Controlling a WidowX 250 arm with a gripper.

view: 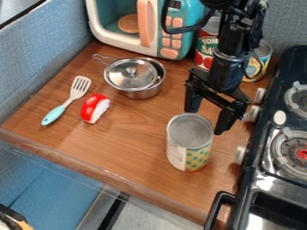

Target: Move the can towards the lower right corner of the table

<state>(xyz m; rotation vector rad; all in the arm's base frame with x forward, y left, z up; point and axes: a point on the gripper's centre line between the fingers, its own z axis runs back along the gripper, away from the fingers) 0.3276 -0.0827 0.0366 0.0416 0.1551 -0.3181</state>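
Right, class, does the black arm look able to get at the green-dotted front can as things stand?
Probably yes: the open pincer hangs close beside the can, and nothing seems to stand between them, though it may need to shift slightly to straddle it.

A wooden table (129, 148) holds cans (187, 146), pot (142, 93), spatula (67, 100), microwave (108, 31), red-white toy (94, 108).

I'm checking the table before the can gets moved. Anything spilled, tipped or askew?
The lid looks off-centre on the pot, toward the picture's left. The can stands upright, and no spill shows.
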